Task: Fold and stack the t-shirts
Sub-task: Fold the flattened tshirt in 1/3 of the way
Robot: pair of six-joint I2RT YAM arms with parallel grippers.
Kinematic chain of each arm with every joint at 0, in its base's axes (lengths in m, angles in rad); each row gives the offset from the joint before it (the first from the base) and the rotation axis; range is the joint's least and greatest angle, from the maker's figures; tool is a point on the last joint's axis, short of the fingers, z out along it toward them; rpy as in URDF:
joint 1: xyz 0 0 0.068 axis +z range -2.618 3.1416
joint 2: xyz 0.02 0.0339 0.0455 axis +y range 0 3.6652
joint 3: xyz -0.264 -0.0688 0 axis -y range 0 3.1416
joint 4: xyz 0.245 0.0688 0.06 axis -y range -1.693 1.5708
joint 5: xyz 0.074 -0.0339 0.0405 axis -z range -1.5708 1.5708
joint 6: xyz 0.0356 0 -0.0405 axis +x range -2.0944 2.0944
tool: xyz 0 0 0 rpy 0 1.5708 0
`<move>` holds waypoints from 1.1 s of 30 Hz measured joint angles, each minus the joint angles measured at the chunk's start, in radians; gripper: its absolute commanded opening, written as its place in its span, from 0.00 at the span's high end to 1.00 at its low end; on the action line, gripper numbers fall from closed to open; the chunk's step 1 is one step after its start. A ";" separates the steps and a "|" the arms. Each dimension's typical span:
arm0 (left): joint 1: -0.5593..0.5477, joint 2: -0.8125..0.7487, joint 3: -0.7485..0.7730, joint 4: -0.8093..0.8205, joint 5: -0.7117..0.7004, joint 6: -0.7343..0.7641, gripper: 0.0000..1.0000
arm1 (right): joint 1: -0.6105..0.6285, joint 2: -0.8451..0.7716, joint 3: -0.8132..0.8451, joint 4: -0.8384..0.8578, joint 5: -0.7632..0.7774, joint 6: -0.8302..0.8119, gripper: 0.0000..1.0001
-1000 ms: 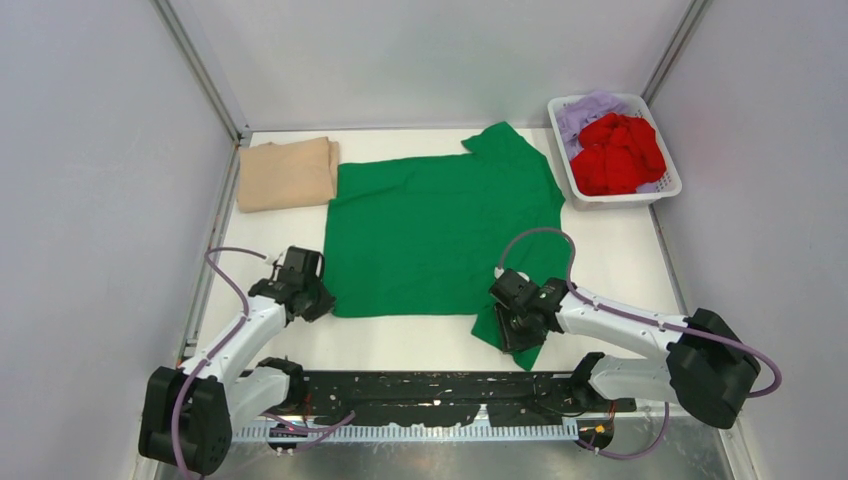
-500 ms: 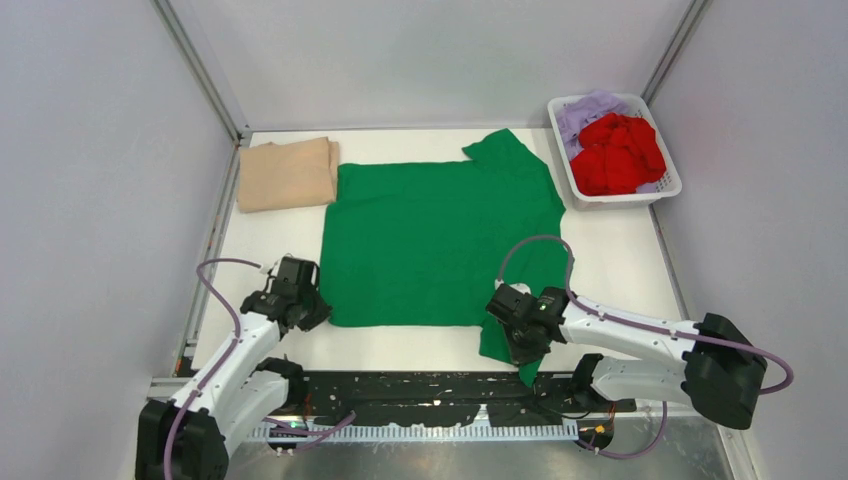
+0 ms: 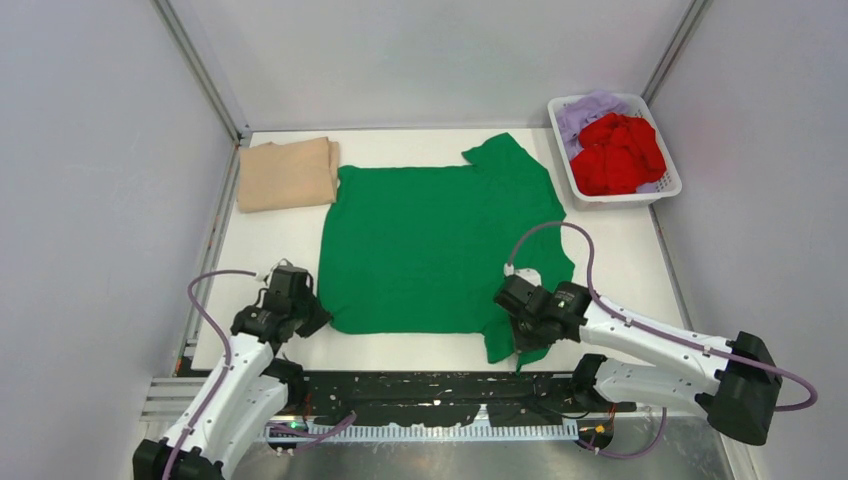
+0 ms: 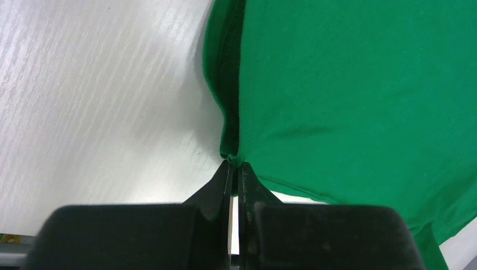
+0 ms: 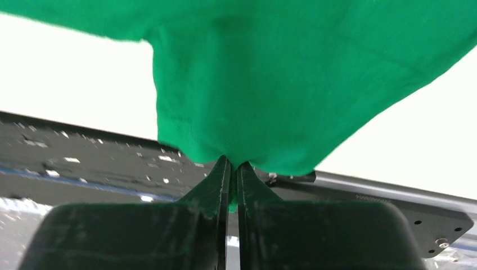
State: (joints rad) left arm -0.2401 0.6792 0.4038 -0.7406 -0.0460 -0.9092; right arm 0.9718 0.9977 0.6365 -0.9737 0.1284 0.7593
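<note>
The bright green t-shirt [image 3: 430, 240] lies spread flat in the middle of the table. My left gripper [image 3: 312, 318] is shut on its near left corner [image 4: 232, 154], low on the table. My right gripper [image 3: 522, 330] is shut on the near right sleeve [image 5: 270, 101], which hangs over the table's front edge. A folded tan t-shirt [image 3: 288, 174] lies at the far left. The red t-shirt [image 3: 615, 152] and the pale lavender t-shirt [image 3: 580, 110] are bunched in the basket.
A white slotted basket [image 3: 668, 188] stands at the far right corner. Grey walls enclose the table on three sides. A black rail [image 3: 420, 392] with the arm bases runs along the near edge.
The left gripper has pulled the green shirt's near edge toward the front of the table. The shirt has slid nearer and lies flatter. The left arm has drawn back slightly.
</note>
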 measured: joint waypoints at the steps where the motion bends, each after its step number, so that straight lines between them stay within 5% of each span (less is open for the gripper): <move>1: 0.000 0.014 0.004 0.009 0.003 0.000 1.00 | -0.018 0.003 0.016 0.002 0.012 -0.008 0.95; 17: 0.024 0.463 0.333 0.162 -0.004 0.028 1.00 | -0.379 0.204 0.294 0.090 0.092 -0.304 0.95; 33: 0.109 0.811 0.597 0.183 -0.005 0.061 1.00 | -0.573 0.560 0.619 0.140 0.072 -0.480 0.95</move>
State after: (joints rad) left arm -0.1307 1.4902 1.0012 -0.5575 -0.0509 -0.8478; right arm 0.3992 1.5578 1.2552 -0.8333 0.2005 0.2790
